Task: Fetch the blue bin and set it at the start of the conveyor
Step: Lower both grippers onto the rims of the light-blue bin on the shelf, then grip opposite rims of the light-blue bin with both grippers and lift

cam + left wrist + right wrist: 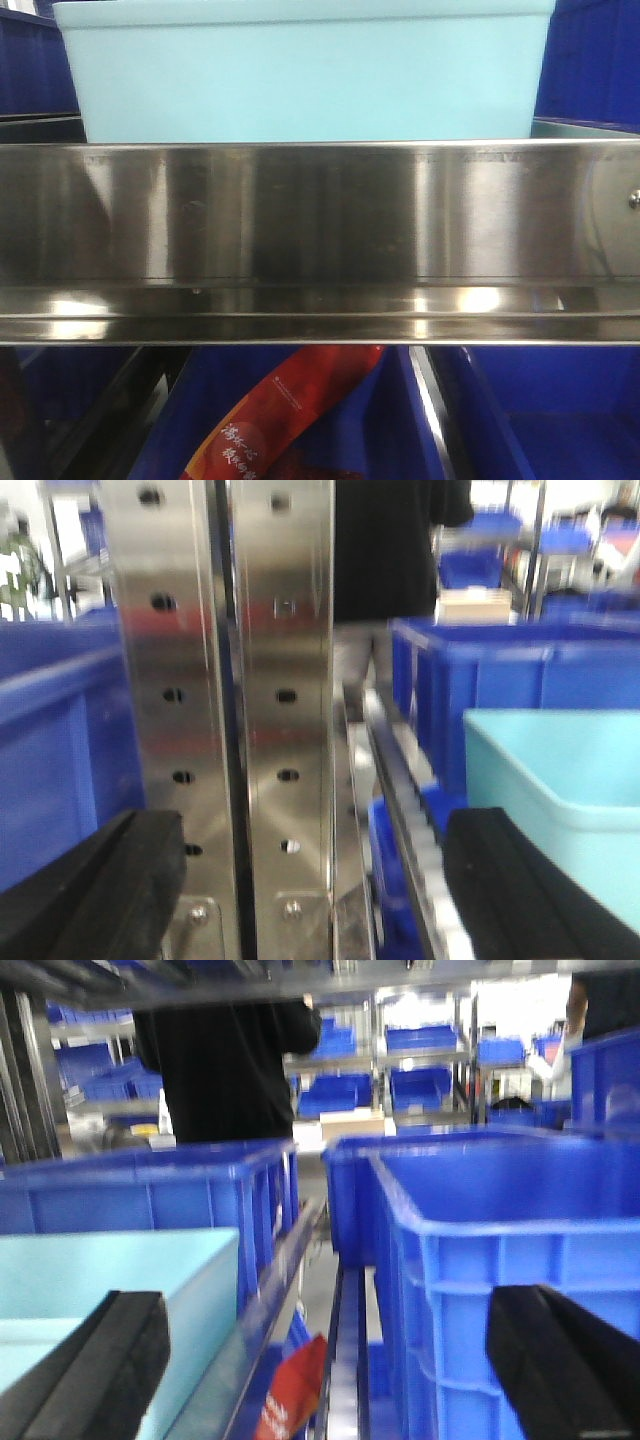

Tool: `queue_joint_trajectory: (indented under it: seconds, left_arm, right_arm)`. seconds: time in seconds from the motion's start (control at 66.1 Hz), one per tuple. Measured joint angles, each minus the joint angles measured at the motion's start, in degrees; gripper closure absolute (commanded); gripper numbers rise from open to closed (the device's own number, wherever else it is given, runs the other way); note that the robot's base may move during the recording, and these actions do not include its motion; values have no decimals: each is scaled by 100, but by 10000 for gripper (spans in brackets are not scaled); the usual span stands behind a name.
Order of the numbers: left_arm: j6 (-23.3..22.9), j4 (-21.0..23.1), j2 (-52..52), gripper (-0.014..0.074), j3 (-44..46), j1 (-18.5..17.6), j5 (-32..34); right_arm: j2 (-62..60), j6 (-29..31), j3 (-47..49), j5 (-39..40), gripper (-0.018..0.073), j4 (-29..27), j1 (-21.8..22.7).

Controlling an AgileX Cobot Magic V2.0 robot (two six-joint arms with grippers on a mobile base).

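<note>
The left pincer and right pincer each have their jaws spread wide apart.

steel rail across front of blue bin, dark blue bins crowding round it, perforated steel upright alongside

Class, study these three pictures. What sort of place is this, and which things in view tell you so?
Most likely a warehouse or stockroom. Many dark blue crates stand in rows, more fill the shelves behind, and the pale blue bin sits in steel racking with punched uprights.
</note>
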State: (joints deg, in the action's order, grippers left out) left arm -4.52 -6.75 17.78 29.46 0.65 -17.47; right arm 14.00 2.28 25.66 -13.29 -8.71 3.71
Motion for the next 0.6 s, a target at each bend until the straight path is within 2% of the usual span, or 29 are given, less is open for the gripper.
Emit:
queue_joint_trajectory:
  seconds: [0.121,0.393,0.484,0.605]
  left_arm:
    - [23,-9,461,141,316,-516,-48]
    - [242,-13,1900,141,1355,-2453,-229]
    - [242,69,2617,141,1864,-2843,-471]
    - [242,201,3594,141,2803,-2954,-966]
  right_arm:
    - [486,200,354,-135,20,0,-190]
    - [2060,513,1727,-654,20,0,-1115]
    - [2760,527,2377,-1148,20,0,-1285]
    - [3723,513,3358,-1853,20,0,-1320]
